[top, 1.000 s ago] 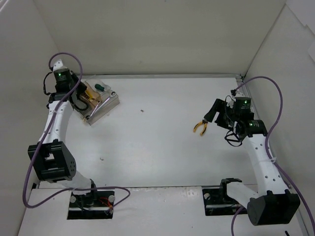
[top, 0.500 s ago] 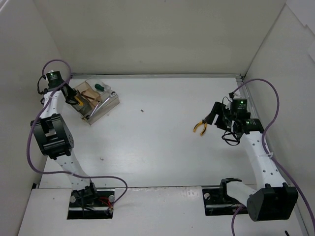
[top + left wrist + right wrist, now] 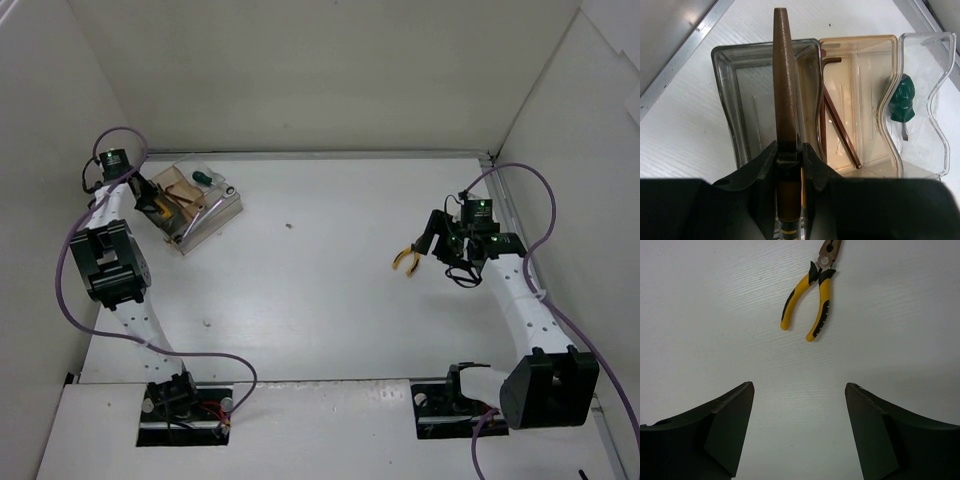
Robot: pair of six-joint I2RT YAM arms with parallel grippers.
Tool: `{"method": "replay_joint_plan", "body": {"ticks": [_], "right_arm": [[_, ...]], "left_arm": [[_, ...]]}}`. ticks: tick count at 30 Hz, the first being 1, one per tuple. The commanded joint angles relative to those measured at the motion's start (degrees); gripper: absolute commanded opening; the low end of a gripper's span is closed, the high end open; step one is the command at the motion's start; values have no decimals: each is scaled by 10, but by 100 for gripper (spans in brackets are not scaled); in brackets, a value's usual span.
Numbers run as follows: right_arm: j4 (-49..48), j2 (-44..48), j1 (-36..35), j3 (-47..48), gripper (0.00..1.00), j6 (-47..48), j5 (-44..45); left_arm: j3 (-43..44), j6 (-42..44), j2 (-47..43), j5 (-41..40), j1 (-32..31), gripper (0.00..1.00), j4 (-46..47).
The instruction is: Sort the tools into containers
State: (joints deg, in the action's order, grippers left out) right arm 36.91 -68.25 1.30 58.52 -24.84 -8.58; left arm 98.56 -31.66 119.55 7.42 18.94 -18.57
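Observation:
My left gripper [image 3: 788, 150] is shut on a brown tapered tool [image 3: 785, 80] with a yellow-and-black handle, held over the grey-tinted box [image 3: 740, 110] of the containers [image 3: 212, 215]. The brown-tinted box [image 3: 867, 75] holds thin dark rod-like tools [image 3: 837, 125]. A green-handled screwdriver [image 3: 902, 102] lies in the clear box. Yellow-handled pliers [image 3: 812, 295] lie on the white table, ahead of my open right gripper [image 3: 799, 390], which has nothing between its fingers. In the top view the pliers [image 3: 406, 259] sit just left of that gripper [image 3: 432, 240].
White walls close in the table on the left, back and right. A metal rail [image 3: 680, 55] runs along the table edge beside the containers. Purple cables [image 3: 75, 260] loop round both arms.
The left wrist has come down over the grey-tinted box of the containers, still gripping the tool. The right wrist has moved slightly down. The pliers have not moved.

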Motion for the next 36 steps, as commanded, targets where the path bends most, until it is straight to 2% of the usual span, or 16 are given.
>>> {"method": "replay_joint_plan", "body": {"ticks": [1, 6, 9, 17, 21, 25, 26, 28, 31, 32, 36], "right_arm": [[-23, -6, 5, 19, 71, 0, 13], [-22, -11, 4, 21, 70, 2, 15], [-23, -11, 5, 19, 71, 3, 16], [-22, -10, 5, 16, 70, 7, 28], [-22, -9, 4, 18, 70, 8, 39], [-22, -9, 5, 21, 71, 1, 58], [-21, -13, 5, 24, 71, 1, 62], [-22, -17, 5, 31, 71, -7, 79], [-25, -37, 5, 51, 70, -27, 110], [-27, -50, 4, 55, 70, -33, 118], [-34, -94, -1, 84, 71, -70, 166]], "left_arm": [[42, -2, -15, 4, 7, 0, 61], [43, -12, -1, 4, 7, 0, 67], [44, -19, 9, 6, 7, 5, 66], [22, -22, -19, 0, 7, 33, 69], [7, -17, -53, -9, 7, 54, 71], [-6, -17, -85, -8, 1, 67, 69], [-9, -16, -103, -8, 1, 73, 69], [-14, -4, -122, -8, -14, 78, 69], [-14, 12, -159, -4, -45, 91, 65], [-15, 32, -176, -7, -58, 99, 62], [-28, 82, -208, -22, -132, 100, 39]]}}
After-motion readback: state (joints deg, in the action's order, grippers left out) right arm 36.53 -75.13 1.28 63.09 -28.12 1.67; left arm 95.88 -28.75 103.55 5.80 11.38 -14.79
